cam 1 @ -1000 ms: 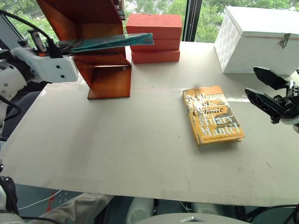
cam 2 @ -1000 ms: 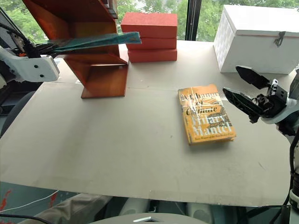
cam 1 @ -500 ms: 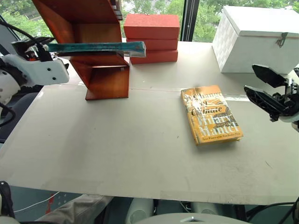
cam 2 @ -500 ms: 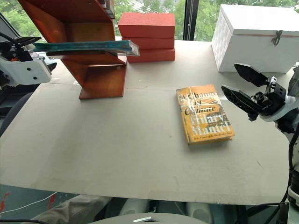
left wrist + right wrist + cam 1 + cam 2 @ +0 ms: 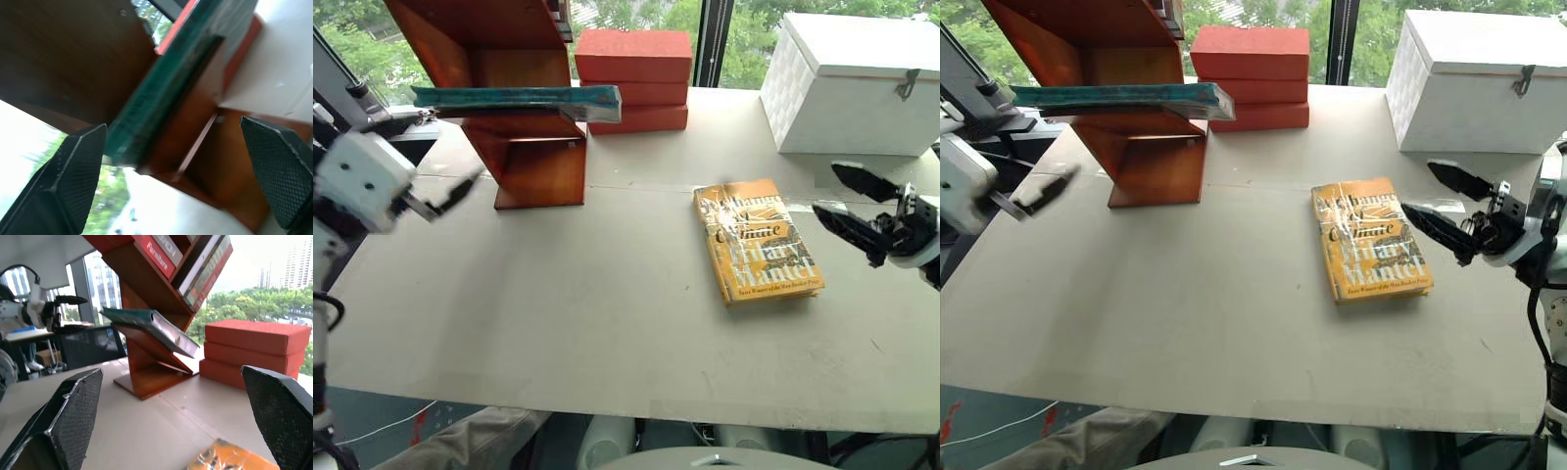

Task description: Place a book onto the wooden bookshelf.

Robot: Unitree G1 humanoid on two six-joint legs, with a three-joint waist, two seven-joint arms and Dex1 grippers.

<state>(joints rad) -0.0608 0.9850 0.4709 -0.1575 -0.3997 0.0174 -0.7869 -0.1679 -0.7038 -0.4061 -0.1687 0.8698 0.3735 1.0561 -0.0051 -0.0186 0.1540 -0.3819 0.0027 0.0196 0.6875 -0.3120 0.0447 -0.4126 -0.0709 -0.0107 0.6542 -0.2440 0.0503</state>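
Resting flat on the reddish-brown wooden bookshelf's (image 5: 524, 147) ledge, the shiny teal-green book (image 5: 514, 97) looked placed; the left gripper (image 5: 435, 201) hung empty, fingers apparently spread (right gripper (image 5: 1445, 211) likewise), so retreat seemed next.

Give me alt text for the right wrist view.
A teal-green book lies on a ledge of the wooden bookshelf, overhanging it, with stacked red-orange blocks beside. The right hand frames the scene, fingers wide apart and empty, above an orange book's corner.

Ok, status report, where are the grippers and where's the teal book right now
Left gripper open, clear of the teal book. Right gripper open, empty, beside the orange book. Teal book flat on the wooden bookshelf ledge. Nothing in the way.
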